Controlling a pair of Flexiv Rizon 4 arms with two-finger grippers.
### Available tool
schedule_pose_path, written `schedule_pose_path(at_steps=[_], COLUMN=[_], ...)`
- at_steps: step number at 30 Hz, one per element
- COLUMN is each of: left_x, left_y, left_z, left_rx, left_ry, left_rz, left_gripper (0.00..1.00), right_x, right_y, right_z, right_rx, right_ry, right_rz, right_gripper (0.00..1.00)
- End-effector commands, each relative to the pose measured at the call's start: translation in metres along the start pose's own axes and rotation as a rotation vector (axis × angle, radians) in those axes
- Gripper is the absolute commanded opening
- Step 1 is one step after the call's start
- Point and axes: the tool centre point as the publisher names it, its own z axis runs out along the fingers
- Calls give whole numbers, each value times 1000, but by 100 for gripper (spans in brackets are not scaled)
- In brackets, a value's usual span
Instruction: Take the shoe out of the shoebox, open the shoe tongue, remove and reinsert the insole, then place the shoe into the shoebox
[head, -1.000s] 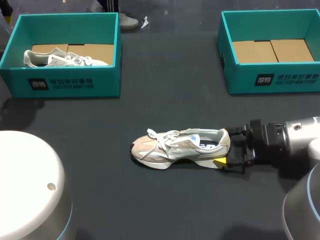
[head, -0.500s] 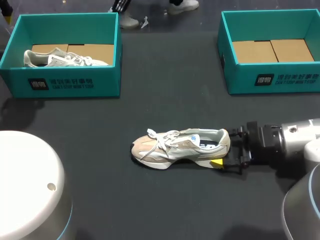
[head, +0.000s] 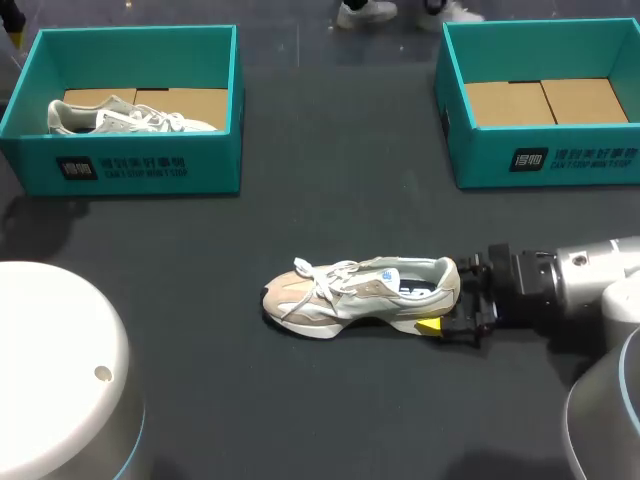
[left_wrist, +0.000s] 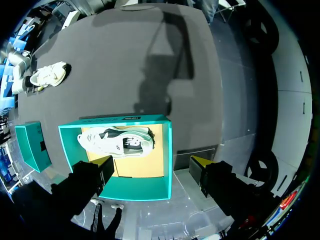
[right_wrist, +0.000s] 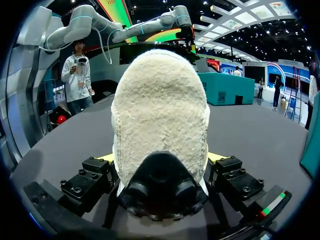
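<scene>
— Mid-table, outside both boxes: sneaker (head: 360, 296) upright on its sole, long axis running left to right, toe left, heel toward the right gripper (head: 448, 300).

— Noted. Its fingers are apart, straddling the heel, seemingly unclamped. Left gripper (left_wrist: 151, 161) is spread too, high above the left shoebox (left_wrist: 167, 150). Right arm is far nearer.

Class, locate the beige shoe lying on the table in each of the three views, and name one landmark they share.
Head view: beige shoe in the middle of the table.
Left wrist view: small, far beyond the teal shoebox.
Right wrist view: its heel, close up, right before the right gripper.
Shared landmark: that shoebox, holding the second shoe.
</scene>
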Motion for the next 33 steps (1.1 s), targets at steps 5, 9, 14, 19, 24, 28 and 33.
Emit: schedule_pose_path(at_steps=[5,9,14,19,24,28,33], left_x=[0,0,0,0,0,0,0], left_y=[-1,-1,-1,-1,-1,-1,-1], left_z=[-1,-1,-1,-1,-1,-1,-1], left_rx=[0,0,0,0,0,0,0], left_ry=[3,3,3,3,3,3,3], left_rz=[1,1,1,1,1,1,1], left_gripper=[100,100,100,100,100,100,100], right_x=[-3,-3,-3,-4,-3,-3,-3], right_y=[1,1,2,3,4,4,4], right_z=[4,3,1,0,0,0,0], right_rx=[-5,-6,-4,4,1,1,1], right_ry=[9,19,32,38,37,37,37], right_rz=[-7,-13,-16,-16,-8,-8,-8], right_gripper=[0,0,0,0,0,0,0])
